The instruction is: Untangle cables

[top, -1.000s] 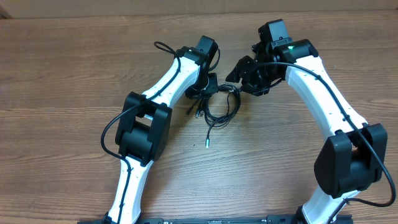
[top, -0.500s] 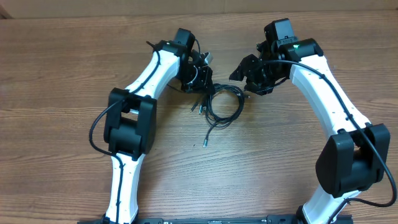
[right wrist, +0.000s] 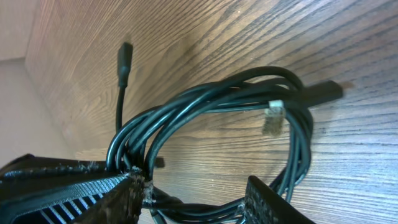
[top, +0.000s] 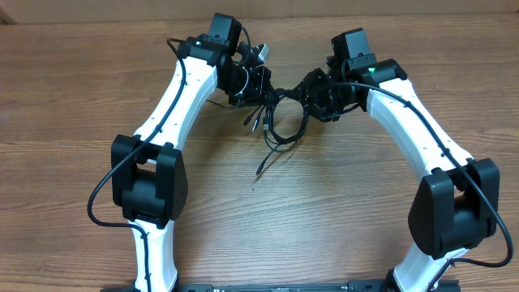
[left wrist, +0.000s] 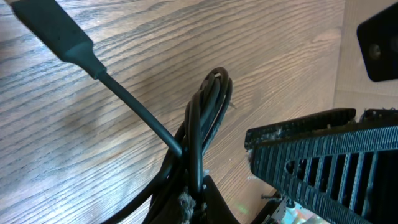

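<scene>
Patience looks the key here: the left hand [top: 258, 84], clamped shut on the cables [top: 282, 130], ought to draw away slowly while the right hand [top: 313, 94], standing open astride them, closes on a single strand. The cables stretch between both hands, loose ends hanging above the worktop [top: 81, 97].

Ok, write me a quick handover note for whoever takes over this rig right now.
Left tool: shut on the cables at the coil's left side.
Right tool: open, strands run between its fingers, no grip.
Cables: one looped bundle between the two tools over the table, with one tail trailing toward the near edge.
Done: left grasp made.
Left: close the right tool, pull the loops apart, separate each cord.
</scene>
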